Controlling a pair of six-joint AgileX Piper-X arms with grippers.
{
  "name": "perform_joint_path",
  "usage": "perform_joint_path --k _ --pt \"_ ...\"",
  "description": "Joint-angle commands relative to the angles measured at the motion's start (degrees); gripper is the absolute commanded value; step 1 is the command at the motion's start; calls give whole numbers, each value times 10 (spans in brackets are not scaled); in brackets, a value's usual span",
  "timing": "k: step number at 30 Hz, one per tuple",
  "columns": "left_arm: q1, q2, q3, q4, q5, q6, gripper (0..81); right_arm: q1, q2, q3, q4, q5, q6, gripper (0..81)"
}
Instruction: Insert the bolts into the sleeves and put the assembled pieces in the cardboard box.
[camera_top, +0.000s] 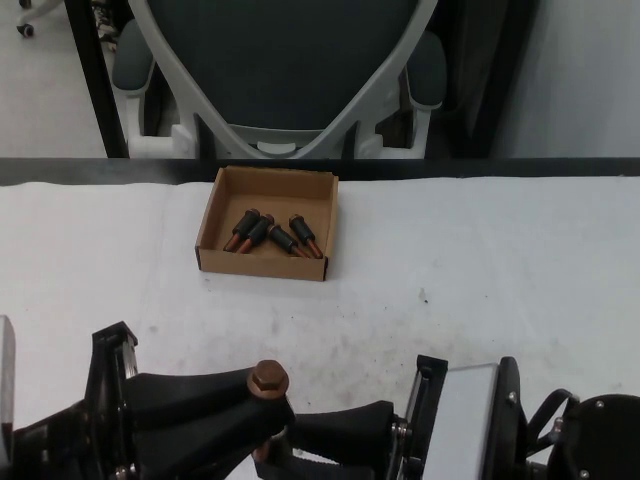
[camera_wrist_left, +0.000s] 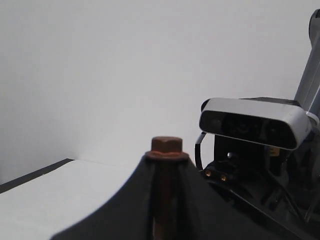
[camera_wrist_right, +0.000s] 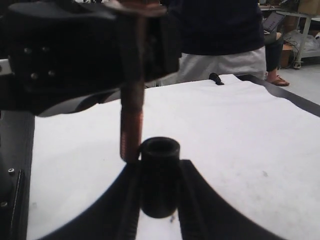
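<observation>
Down at the near edge, left claw (camera_wrist_left: 165, 200) clamped on a bolt (camera_top: 268, 378), upright, hex head up. Right claw (camera_wrist_right: 160, 192) clamped on a black sleeve (camera_wrist_right: 160, 170), bore up. Bolt tip just beside sleeve rim, not inside; contact unclear. Tabletop (camera_top: 480, 260) lies open between arms and box (camera_top: 262, 266). Box well ahead, four assembled pieces (camera_top: 272, 235) inside. Chair (camera_top: 280, 70) beyond far edge.
</observation>
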Motion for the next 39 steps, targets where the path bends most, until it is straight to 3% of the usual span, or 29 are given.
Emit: perform_joint_path --k 1,39 --pt "-1 1 -4 -32 21 23 8 0 -12 -6 -9 -6 -4 2" --pt "-1 1 -4 -63 35 -4 8 12 -12 -6 -16 -32 0 2"
